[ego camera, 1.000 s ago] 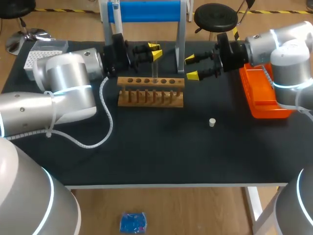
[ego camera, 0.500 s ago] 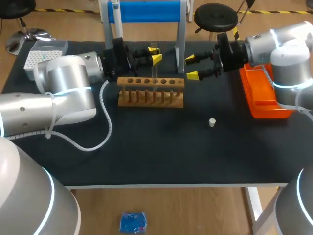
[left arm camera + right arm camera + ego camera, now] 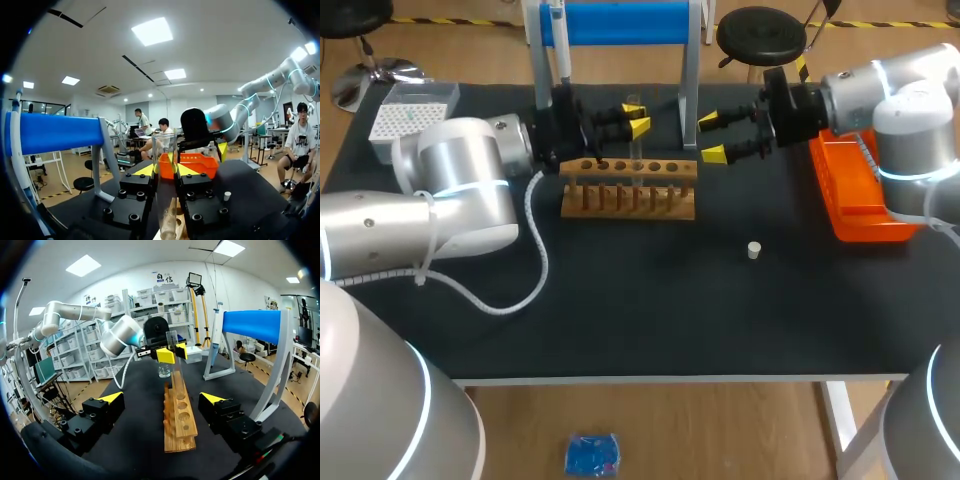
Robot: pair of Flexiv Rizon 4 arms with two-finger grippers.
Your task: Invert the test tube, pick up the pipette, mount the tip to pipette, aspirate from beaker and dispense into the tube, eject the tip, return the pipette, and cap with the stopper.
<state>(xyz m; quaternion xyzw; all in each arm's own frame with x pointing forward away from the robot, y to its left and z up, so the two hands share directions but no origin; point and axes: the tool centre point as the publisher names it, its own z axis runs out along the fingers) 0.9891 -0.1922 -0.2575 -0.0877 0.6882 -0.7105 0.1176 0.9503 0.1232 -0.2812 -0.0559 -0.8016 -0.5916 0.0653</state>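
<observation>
Head view, left fingers (image 3: 640,126) clamping test tube (image 3: 636,146) at rack (image 3: 628,187), right fingers (image 3: 714,154) spread empty

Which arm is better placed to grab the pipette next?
Right, likely. The right gripper is open and free; the left gripper is shut on the test tube above the rack, though the pipette hangs nearer that side.

The test tube (image 3: 636,138) looked clear and glassy, its rack (image 3: 628,169) bare wood, the table (image 3: 650,310) matt black.
</observation>
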